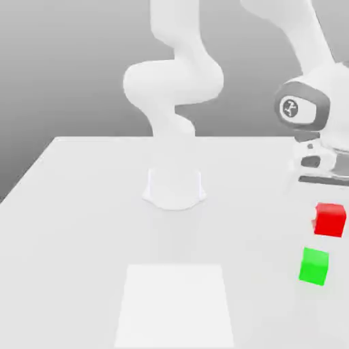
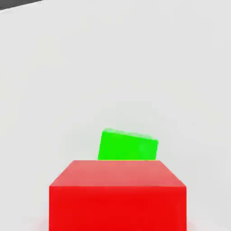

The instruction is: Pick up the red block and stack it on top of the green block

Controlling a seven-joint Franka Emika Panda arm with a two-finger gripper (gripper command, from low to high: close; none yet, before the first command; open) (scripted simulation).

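Exterior view: red block [image 1: 330, 221] is clasped by gripper [image 1: 329, 218]. Prob. light, stiff; best held by opp. sides, approx. mid-height.

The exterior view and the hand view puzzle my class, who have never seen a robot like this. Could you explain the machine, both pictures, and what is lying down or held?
The machine is a single white robot arm, mounted on a pale tabletop. The exterior view comes from a camera off the arm; the arm's hand is at that view's right. The hand view comes from a camera on the hand itself, so nearby things look large.

The jaws are closed on the red block, which is held below the hand. The green block rests on the tabletop, nearby. A paler flat patch also shows on the surface.
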